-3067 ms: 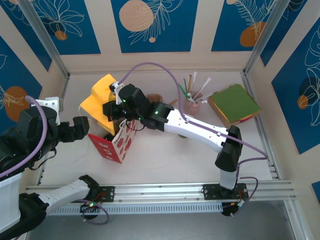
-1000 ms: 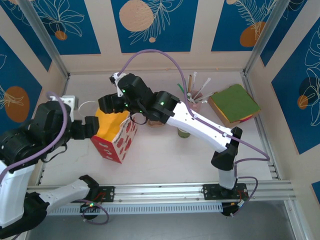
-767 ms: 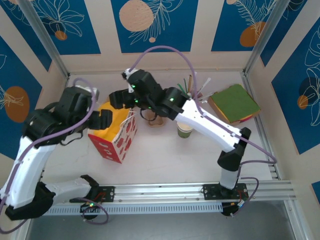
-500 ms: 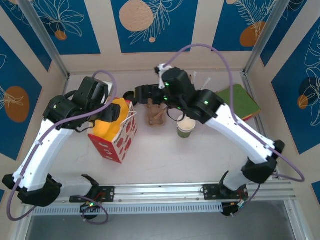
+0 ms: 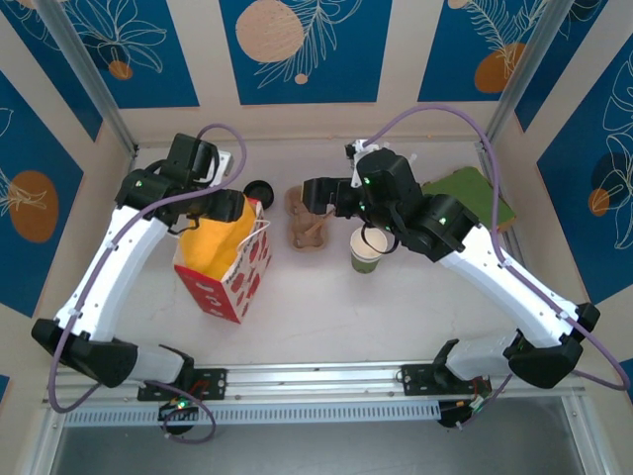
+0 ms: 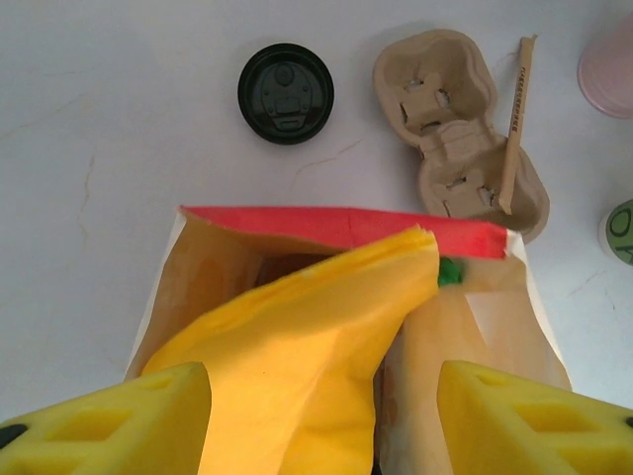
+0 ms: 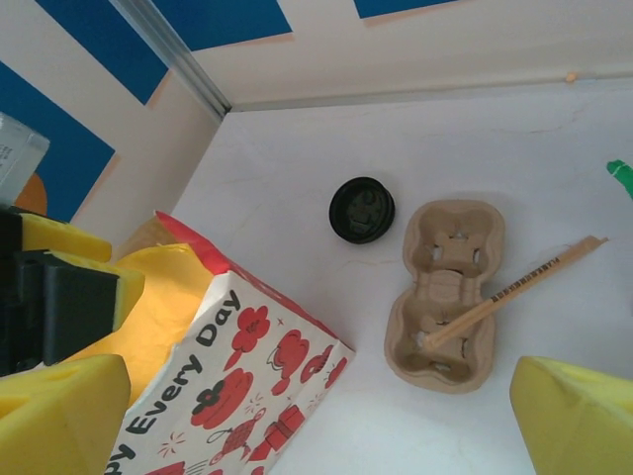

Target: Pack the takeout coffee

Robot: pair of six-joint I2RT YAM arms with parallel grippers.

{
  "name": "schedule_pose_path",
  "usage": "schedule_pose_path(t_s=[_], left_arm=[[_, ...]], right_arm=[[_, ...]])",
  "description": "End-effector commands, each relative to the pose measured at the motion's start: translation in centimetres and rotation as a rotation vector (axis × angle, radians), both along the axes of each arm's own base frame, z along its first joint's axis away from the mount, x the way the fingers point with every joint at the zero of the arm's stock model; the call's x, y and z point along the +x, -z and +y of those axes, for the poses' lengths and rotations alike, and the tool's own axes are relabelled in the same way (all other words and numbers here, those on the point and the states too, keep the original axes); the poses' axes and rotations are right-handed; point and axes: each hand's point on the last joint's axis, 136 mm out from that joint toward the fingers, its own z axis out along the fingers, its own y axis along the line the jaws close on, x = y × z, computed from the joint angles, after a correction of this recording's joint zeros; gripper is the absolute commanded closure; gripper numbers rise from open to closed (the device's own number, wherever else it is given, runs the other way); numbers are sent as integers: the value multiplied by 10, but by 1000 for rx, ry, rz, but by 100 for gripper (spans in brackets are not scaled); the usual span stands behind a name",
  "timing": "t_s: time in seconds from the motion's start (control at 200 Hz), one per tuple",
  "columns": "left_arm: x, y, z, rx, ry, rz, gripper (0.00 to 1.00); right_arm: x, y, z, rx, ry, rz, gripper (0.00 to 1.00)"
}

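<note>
The takeout coffee is the lidless green cup on the table. A paper bag (image 5: 232, 277) with red drawings stands at the left, stuffed with yellow paper (image 6: 297, 366). A small green patch (image 6: 450, 272) shows inside the bag beside the paper; I cannot tell what it is. My left gripper (image 5: 226, 206) hangs over the bag's mouth, open (image 6: 321, 416), with the yellow paper bulging up between its fingers. My right gripper (image 5: 315, 193) is open wide (image 7: 316, 421) above the brown cup carrier (image 7: 447, 294), holding nothing.
A loose black lid (image 5: 259, 190) lies behind the bag. The carrier (image 5: 307, 226) has a wooden stirrer (image 6: 514, 124) across it. A lidless green cup (image 5: 368, 247) stands to its right, a pink cup (image 6: 608, 69) behind, a green pad (image 5: 473, 203) at the back right.
My left arm has swung in from the left to over the bag's mouth and its jaws have narrowed. My right arm has pulled back from the bag to over the carrier and opened wide.
</note>
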Motion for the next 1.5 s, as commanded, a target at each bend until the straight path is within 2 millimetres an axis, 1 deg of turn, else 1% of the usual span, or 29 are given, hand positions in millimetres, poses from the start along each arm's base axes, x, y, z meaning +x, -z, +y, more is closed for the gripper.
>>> schedule_pose_path(t_s=[0.0, 0.14, 0.265, 0.47, 0.65, 0.765, 0.83, 0.895, 0.95, 1.015, 1.065, 1.09, 1.32, 1.415, 1.495], left_arm=[[9, 8, -7, -32, 36, 10, 38], [7, 26, -5, -38, 26, 54, 37], [3, 49, -1, -32, 7, 107, 37], [-6, 66, 0, -51, -12, 143, 36], [-10, 67, 2, -62, -25, 147, 35], [-15, 70, 3, -61, -29, 156, 37], [-17, 68, 6, -55, -37, 144, 44], [-17, 66, 7, -54, -39, 136, 44], [-17, 67, 8, -49, -37, 137, 50], [-16, 75, 12, -27, -50, 149, 52], [-16, 82, 15, -16, -60, 160, 58], [-16, 85, 15, -16, -66, 166, 60], [-18, 108, 18, -42, -93, 208, 60], [-20, 108, 16, -60, -92, 215, 61], [-21, 104, 15, -79, -92, 208, 61]], right_arm=[[0, -6, -10, 30, 25, -2, 1], [4, -1, -12, 31, 30, 9, 1], [8, 3, -10, 43, 22, 24, 1], [13, 7, -3, 46, 6, 41, 1], [15, 8, 0, 50, -2, 47, 1], [15, 8, 1, 53, -7, 48, 1], [15, 8, 3, 56, -13, 49, 1], [15, 10, 4, 58, -14, 56, 1], [14, 11, 4, 62, -18, 60, 1], [14, 11, 5, 67, -21, 65, 1], [13, 12, 7, 70, -26, 69, 1], [13, 13, 7, 71, -28, 70, 1], [9, 15, 9, 72, -35, 78, 1], [8, 16, 10, 71, -38, 83, 1], [9, 17, 11, 70, -39, 85, 1]])
